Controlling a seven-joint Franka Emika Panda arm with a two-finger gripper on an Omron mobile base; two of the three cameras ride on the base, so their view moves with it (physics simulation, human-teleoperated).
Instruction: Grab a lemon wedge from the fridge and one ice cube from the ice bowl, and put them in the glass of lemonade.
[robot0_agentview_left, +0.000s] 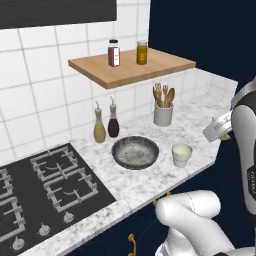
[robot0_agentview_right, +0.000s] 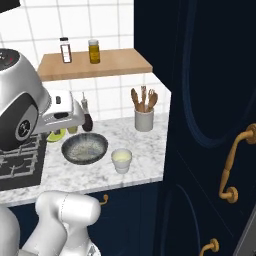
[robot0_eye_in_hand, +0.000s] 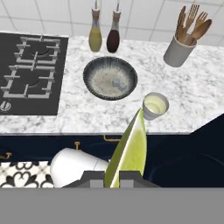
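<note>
Carrying the lemon wedge pinched in its narrow claw, the arm hovers off the table's front edge. Next comes a forward reach over the glass of lemonade, near that edge, beside the ice bowl holding 1 cube; room above looks open.

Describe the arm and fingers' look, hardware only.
Glossy white rounded arm links with dark grey joint bands; in the right base view one grey-and-black joint housing carries small red and white marks. The gripper has a pale grey hand body and two small dark, blocky fingers. No cables visible.
</note>
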